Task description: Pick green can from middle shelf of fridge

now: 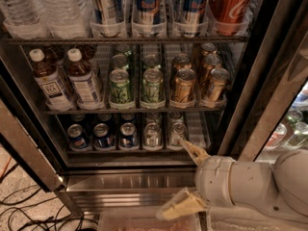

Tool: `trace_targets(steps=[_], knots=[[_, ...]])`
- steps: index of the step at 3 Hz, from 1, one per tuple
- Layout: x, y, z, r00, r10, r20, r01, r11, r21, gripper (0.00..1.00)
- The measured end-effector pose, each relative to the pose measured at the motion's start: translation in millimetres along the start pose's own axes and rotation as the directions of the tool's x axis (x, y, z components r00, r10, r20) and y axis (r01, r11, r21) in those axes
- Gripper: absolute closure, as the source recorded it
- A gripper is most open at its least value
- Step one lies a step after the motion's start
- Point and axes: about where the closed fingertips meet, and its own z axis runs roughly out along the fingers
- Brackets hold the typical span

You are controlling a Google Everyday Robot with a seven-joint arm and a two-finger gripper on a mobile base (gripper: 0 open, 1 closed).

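Approach to the pick. The gripper (172, 178) was held spread wide and empty, low before the bottom edge of the fridge (120, 183), towards its right corner. The green can (120, 86) stood at the front edge of the middle shelf (62, 111). A raised, level entry, centred on that can, was judged advisable.

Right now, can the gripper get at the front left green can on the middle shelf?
Probably yes, after a lift. The gripper, open, sits low at the fridge base, below and right of the green can. That can stands at the front rail of the middle shelf, with nothing visible before it.
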Motion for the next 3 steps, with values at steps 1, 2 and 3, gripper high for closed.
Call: trace_targets(steps=[1,2,3], knots=[[-30.4,-12.5,13.7,0.986,0.000,0.165,-0.001,1.0000,0.006,0.00],[-51.4,-23.7,19.6,0.968,0.032,0.250,-0.042,0.9985,0.034,0.00],[-46.3,-28.5,25.0,0.970,0.129,0.208,-0.151,0.9837,0.098,0.00]])
